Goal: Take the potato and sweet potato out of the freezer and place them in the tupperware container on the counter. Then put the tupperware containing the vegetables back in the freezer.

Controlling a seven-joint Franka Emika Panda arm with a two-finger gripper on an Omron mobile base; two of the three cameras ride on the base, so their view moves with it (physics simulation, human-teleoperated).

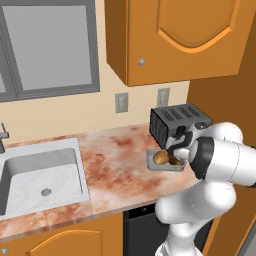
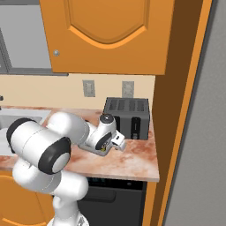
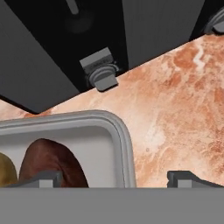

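The grey tupperware container (image 1: 152, 161) sits on the marbled counter (image 1: 120, 165) in front of the toaster. In it lie the tan potato (image 1: 160, 158) and, beside it, the darker sweet potato (image 1: 174, 160). My gripper (image 1: 173, 154) hangs low over the tray's right end. In the hand view the gripper (image 3: 113, 179) is open, straddling the container's rim (image 3: 120, 135). One fingertip (image 3: 41, 180) is over the sweet potato (image 3: 50, 159) and the other is over bare counter (image 3: 175, 109). The potato (image 3: 5, 169) shows at the left edge. The freezer (image 2: 207, 145) is the grey surface at far right.
A dark slotted toaster (image 1: 179, 122) stands right behind the tray, its lever knob (image 3: 101, 74) close to the hand. A grey sink (image 1: 42, 175) lies to the left. A black dishwasher (image 1: 142, 227) sits under the counter, and an orange wall cabinet (image 1: 175, 35) hangs overhead.
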